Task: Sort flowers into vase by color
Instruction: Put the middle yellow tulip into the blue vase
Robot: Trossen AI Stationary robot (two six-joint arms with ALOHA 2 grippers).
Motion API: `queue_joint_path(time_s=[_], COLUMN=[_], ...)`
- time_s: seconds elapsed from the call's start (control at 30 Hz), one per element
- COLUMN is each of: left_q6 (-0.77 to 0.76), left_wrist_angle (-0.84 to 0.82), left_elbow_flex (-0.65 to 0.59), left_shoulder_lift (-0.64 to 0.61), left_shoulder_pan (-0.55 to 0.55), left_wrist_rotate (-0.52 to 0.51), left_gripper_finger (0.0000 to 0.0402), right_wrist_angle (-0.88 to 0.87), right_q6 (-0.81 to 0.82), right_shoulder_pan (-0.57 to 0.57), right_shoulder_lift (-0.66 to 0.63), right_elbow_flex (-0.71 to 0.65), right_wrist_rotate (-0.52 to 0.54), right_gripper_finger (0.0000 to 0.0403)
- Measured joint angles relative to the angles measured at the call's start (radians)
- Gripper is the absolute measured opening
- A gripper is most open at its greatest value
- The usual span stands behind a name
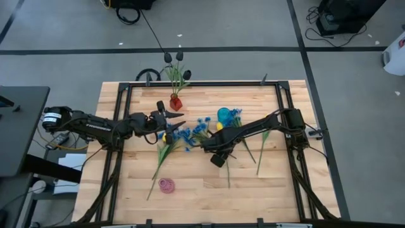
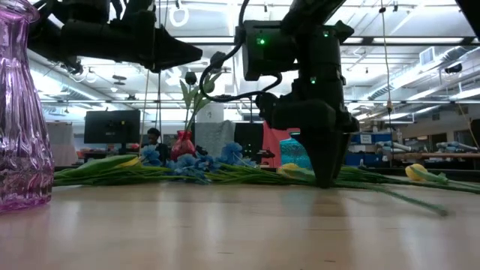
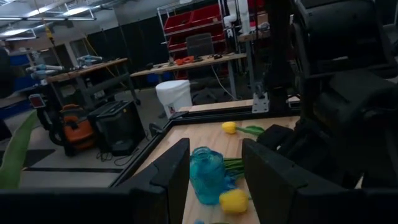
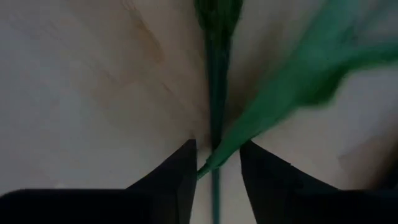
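Flowers lie in a heap mid-table: blue blossoms (image 1: 187, 133), yellow tulips (image 1: 166, 136) and long green stems (image 1: 261, 152). Dark tulips (image 1: 174, 57) stand in a red vase (image 1: 175, 102). My right gripper (image 1: 205, 144) points down at the table with its fingers open, one on either side of a green stem (image 4: 217, 74) and its leaf (image 4: 292, 81). In the low view its tips (image 2: 324, 178) reach down among the stems. My left gripper (image 1: 173, 119) is open and empty, level above the heap's left end, facing a teal vase (image 3: 207, 174). My right gripper comes from above, pointing down, with its fingers (image 4: 180, 180) across the green stem, which lies on the table between them. Whether they touch the stem or its leaf, I cannot tell.
A pink glass vase (image 1: 166, 185) stands near the table's front, left of centre, and looms at the left of the low view (image 2: 21, 112). The teal vase (image 1: 224, 115) stands behind the heap. Black frame rails (image 1: 126, 126) run along the table's sides. Bare wood lies at the front right.
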Motion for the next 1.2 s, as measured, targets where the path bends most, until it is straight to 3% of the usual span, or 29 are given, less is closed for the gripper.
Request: queue_joint_path(time_s=[0.4, 0.7, 0.93, 1.2], left_q6=[0.0, 0.004, 0.02, 0.02], left_wrist_angle=[-0.008, -0.021, -0.021, -0.017], left_elbow_flex=[0.0, 0.0, 0.0, 0.0], left_shoulder_lift=[0.0, 0.0, 0.0, 0.0], left_shoulder_pan=[0.0, 0.0, 0.0, 0.0], left_wrist_rotate=[0.0, -0.001, -0.002, -0.002], left_gripper_finger=[0.0152, 0.0152, 0.0152, 0.0153], right_wrist_angle=[-0.029, -0.107, -0.116, 0.05], right_q6=[-0.045, -0.008, 0.02, -0.126], right_shoulder_pan=[-0.014, -0.036, -0.039, -0.016], right_shoulder_lift=[-0.013, -0.138, -0.316, -0.475], right_elbow_flex=[0.0, -0.001, -0.001, -0.001], right_wrist_rotate=[-0.013, 0.041, 0.2, 0.597], right_gripper_finger=[0.0014, 0.0032, 0.0022, 0.0036])
